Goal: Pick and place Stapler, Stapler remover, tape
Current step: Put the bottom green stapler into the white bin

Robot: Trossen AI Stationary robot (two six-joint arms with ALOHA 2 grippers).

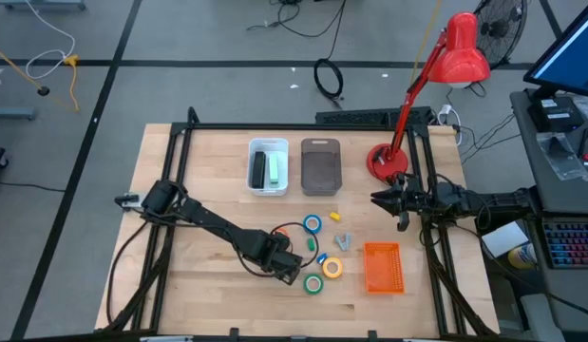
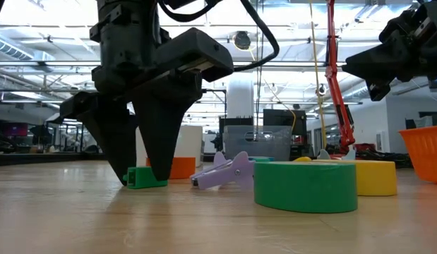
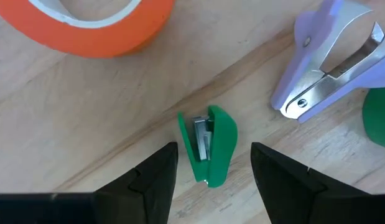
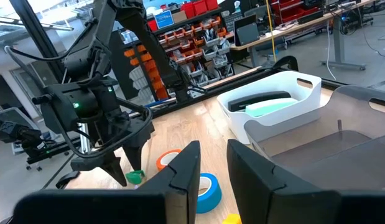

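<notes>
A small green stapler (image 3: 209,148) lies on the wooden table. My left gripper (image 3: 214,148) points down over it, open, one finger on each side and a gap on both sides. The low view shows the fingers (image 2: 162,152) down at table height beside the green piece (image 2: 146,178). A purple staple remover (image 3: 316,68) lies close by. The orange tape roll (image 3: 99,25), green roll (image 2: 305,185), yellow roll (image 1: 332,269) and blue roll (image 1: 312,224) lie flat around it. My right gripper (image 4: 214,167) waits level at the table's right edge, with a narrow gap between its fingers and nothing in it.
A white bin (image 1: 268,188) holding a green and a black item stands at the far middle, with a grey bin (image 1: 320,166) beside it. An orange basket (image 1: 382,267) sits near right. A red desk lamp (image 1: 384,161) stands at the far right.
</notes>
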